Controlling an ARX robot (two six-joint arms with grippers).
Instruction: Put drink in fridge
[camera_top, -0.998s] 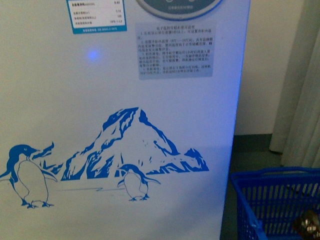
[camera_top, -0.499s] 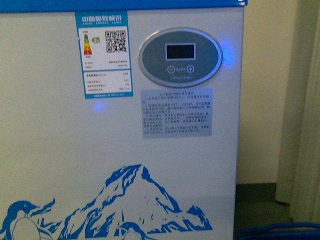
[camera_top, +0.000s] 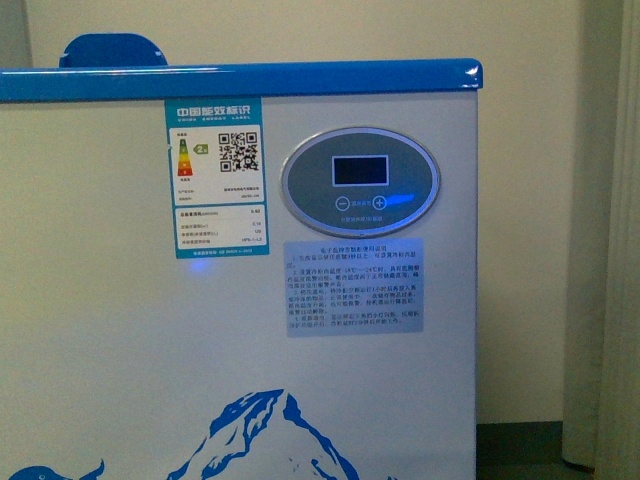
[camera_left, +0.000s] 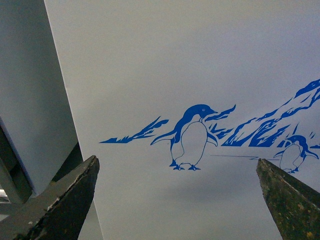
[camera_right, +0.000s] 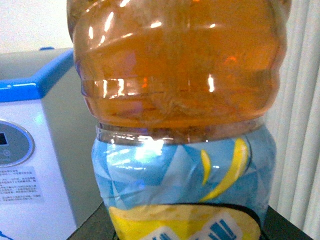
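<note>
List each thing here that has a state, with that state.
White chest fridge with blue top rim: lids out of view.
Oval grey control panel: screen blank.
Left end effector: open, empty.
Clear plastic bottle of amber drink: gripped by right end effector.

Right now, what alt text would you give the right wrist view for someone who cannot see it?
A drink bottle of amber-orange liquid with a light blue and yellow label fills the picture, very close up. Behind it stands the white fridge with its blue top rim, and pale curtains.
</note>
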